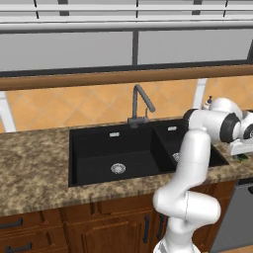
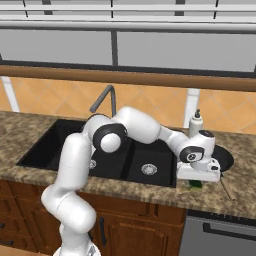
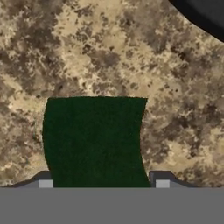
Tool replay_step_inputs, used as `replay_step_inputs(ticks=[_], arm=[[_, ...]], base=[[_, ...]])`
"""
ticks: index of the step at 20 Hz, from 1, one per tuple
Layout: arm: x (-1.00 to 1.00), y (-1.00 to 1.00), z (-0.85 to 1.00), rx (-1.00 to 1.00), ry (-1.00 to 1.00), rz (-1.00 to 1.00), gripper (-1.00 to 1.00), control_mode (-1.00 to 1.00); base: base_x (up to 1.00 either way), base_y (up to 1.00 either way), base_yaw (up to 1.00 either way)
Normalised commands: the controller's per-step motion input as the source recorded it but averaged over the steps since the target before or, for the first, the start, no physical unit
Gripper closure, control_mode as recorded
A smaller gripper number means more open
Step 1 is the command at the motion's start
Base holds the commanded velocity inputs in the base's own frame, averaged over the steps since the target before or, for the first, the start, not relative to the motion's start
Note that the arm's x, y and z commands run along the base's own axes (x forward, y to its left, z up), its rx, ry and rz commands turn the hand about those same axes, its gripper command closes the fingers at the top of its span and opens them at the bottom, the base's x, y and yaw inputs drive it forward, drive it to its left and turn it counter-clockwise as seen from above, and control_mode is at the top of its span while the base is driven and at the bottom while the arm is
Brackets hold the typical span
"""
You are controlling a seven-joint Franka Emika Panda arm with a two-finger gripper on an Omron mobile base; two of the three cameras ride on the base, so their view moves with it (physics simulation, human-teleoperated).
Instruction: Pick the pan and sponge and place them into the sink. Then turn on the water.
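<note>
The sponge (image 3: 94,140), dark green face up, lies on the speckled counter right of the sink (image 1: 94,143). My gripper (image 3: 104,183) is down over it, open, one fingertip (image 3: 46,183) on each side; the left tip is at the sponge's edge and the right stands a little apart. From the right base view the hand (image 2: 197,172) covers most of the sponge (image 2: 195,184). The black pan (image 2: 226,156) sits just behind the hand, and its thin handle (image 2: 226,189) runs toward the counter's front edge. The dark faucet (image 1: 141,101) stands behind the sink, and no water is running.
A white soap dispenser (image 2: 196,125) stands at the back of the counter beside the pan. The sink's two black basins (image 2: 45,145) lie left of the hand. The counter's front edge is close below the sponge. Wooden cabinets sit beneath.
</note>
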Motion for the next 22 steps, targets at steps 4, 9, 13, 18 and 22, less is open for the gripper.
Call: replay_step_inputs(ticks=[4, 9, 13, 18, 22], arm=[[-0.44, 0.57, 0.09, 0.0, -0.01, 0.0, 1.0, -1.0], [-0.69, 0.89, 0.55, 0.0, -0.11, 0.05, 1.0, -1.0], [-0.59, 0.99, 1.0, 0.04, -0.07, 0.09, 1.0, -1.0], [-0.68, 1.0, 1.0, 0.0, -0.03, 0.13, 1.0, -1.0], [-0.7, 1.0, 0.94, 0.0, -0.05, 0.15, 1.0, -1.0]], base=[[0.0, 0.0, 0.0], [0.0, 0.0, 0.0], [0.0, 0.0, 0.0], [0.0, 0.0, 0.0], [0.0, 0.0, 0.0]])
